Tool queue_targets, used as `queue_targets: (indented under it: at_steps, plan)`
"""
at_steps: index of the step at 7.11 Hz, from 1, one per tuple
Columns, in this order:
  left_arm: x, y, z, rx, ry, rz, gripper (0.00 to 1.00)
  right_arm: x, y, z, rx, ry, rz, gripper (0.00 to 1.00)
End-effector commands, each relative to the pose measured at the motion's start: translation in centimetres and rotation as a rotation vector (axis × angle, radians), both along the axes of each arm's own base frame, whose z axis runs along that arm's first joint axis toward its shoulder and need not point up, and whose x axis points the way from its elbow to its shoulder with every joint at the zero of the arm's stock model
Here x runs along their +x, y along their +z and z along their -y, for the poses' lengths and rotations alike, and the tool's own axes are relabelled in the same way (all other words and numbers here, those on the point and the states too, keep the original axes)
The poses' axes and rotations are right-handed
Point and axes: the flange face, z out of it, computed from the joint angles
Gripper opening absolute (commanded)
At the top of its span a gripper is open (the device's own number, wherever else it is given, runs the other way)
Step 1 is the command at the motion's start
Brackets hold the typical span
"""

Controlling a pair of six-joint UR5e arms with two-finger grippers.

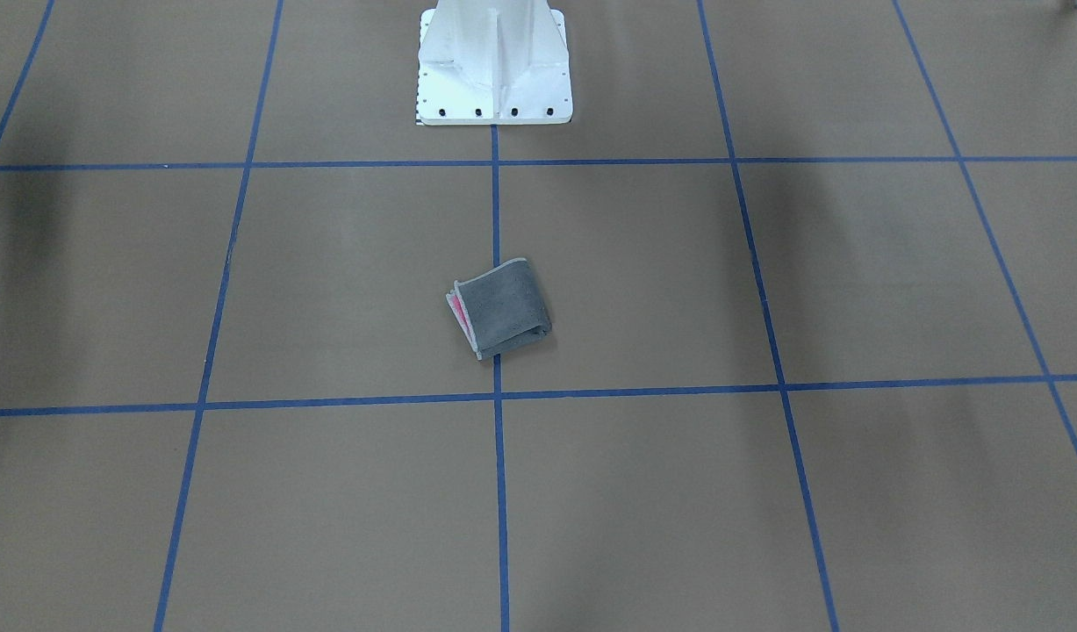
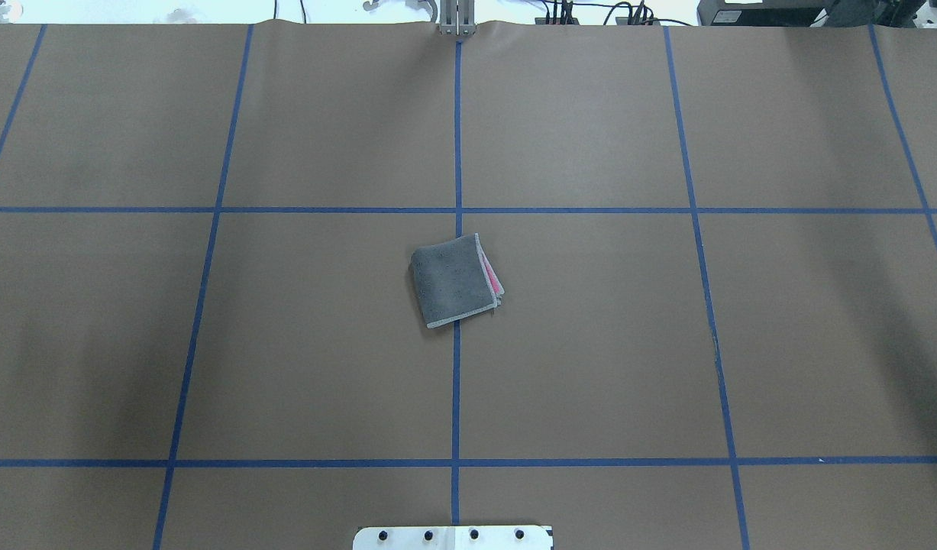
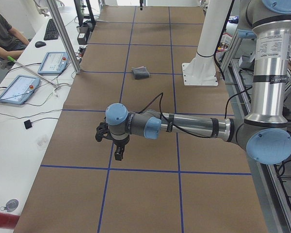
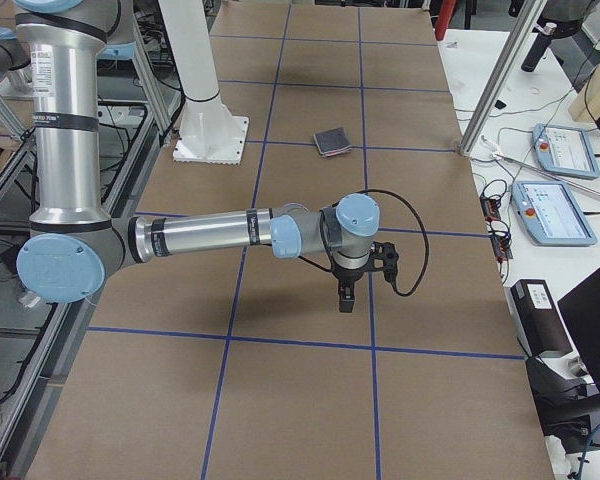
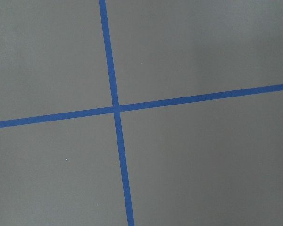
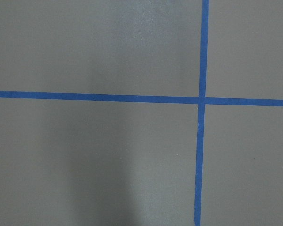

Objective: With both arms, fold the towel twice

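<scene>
Dark grey terry faces up on the towel [image 2: 454, 281], which lies folded into a small, nearly square packet at the middle of the brown table [image 2: 323, 367], straddling the centre blue tape line [image 2: 456, 397]. Its slightly longer axis runs away from the robot and is tilted a little off the tape. The light stitched edges face the robot and its right, where a sliver of pink shows between the layers. The rounded folds face away and to its left.

Both arms are well apart from the towel and show only in the side views. The left gripper [image 3: 118, 155] and the right gripper [image 4: 347, 303] each point down over bare table. Whether the jaws are open or closed cannot be told from these views.
</scene>
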Motion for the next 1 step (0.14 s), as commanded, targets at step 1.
queue_targets:
  at_steps: [1]
  plan:
    - [-0.04,0.11,-0.19,-0.003,-0.002,0.002,0.99,0.02,0.10,-0.06,-0.002,0.000,-0.002,1.00]
